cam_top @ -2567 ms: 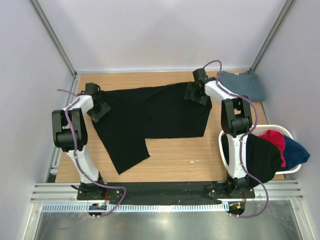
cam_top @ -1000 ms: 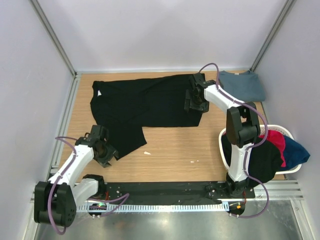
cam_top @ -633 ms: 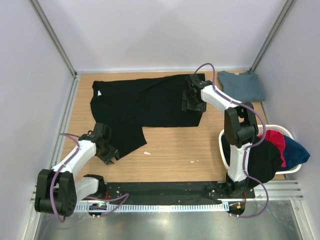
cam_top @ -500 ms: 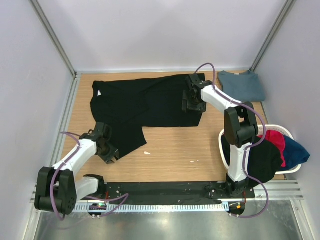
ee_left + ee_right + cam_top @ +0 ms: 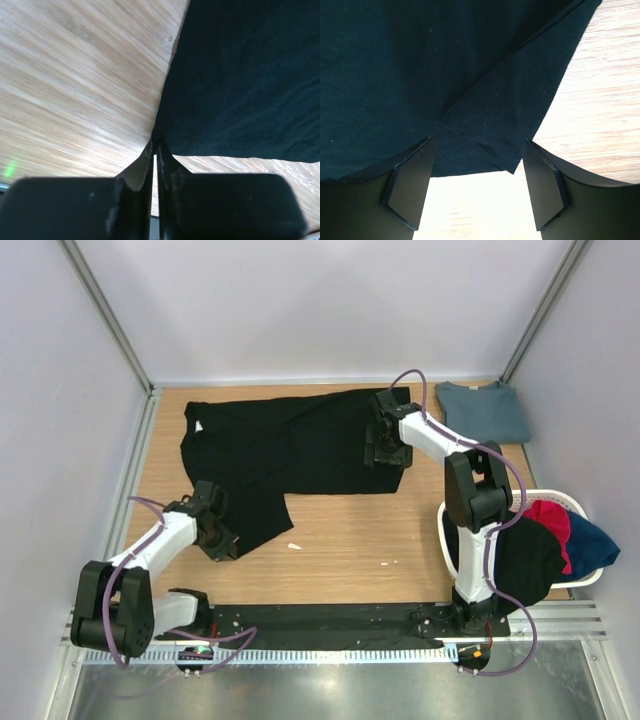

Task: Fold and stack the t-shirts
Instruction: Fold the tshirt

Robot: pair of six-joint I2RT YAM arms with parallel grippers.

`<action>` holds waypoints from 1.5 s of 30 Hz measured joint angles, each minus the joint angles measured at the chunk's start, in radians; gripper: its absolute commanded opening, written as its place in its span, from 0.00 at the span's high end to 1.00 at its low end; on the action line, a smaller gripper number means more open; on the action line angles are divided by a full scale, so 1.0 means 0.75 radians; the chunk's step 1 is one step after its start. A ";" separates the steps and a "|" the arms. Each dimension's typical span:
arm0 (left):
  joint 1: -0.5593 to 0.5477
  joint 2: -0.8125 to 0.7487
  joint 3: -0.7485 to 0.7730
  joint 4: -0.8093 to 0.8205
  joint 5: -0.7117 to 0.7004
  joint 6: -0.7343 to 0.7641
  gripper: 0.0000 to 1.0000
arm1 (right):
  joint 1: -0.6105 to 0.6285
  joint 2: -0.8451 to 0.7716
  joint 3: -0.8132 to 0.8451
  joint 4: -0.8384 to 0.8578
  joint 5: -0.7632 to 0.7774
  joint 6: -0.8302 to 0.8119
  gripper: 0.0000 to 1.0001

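Note:
A large black t-shirt [image 5: 290, 445] lies spread across the far half of the table, with one part reaching toward the near left. My left gripper [image 5: 217, 537] is at that near-left corner. In the left wrist view the left gripper [image 5: 155, 145] is shut, its tips pinching the cloth corner of the black t-shirt [image 5: 240, 75]. My right gripper [image 5: 386, 447] hovers over the shirt's right side. Seen from the right wrist, the right gripper [image 5: 476, 182] is open and straddles a folded corner of the black t-shirt [image 5: 445, 65]. A folded slate-blue t-shirt [image 5: 486, 410] lies at the far right.
A white basket [image 5: 575, 502] at the right edge holds black [image 5: 525, 555], magenta-red [image 5: 552, 522] and blue [image 5: 592, 542] shirts. Small white scraps [image 5: 293, 545] lie on the wooden table [image 5: 350, 540]. Walls close in the far side and both flanks.
My left gripper moved up to the shirt's near-left corner and closed on it. The right gripper edged slightly toward the near side over the shirt and stayed open.

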 measured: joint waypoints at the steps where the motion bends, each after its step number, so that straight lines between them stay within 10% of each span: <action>1: 0.000 0.002 0.001 0.003 0.001 0.002 1.00 | 0.001 0.006 0.000 0.000 0.000 0.001 0.25; 25: -0.002 0.001 0.008 0.067 -0.032 0.060 1.00 | 0.084 0.146 0.114 -0.064 0.168 -0.045 0.37; 45: -0.002 -0.045 -0.001 0.063 -0.078 0.062 1.00 | 0.083 0.167 0.118 -0.029 0.222 -0.081 0.96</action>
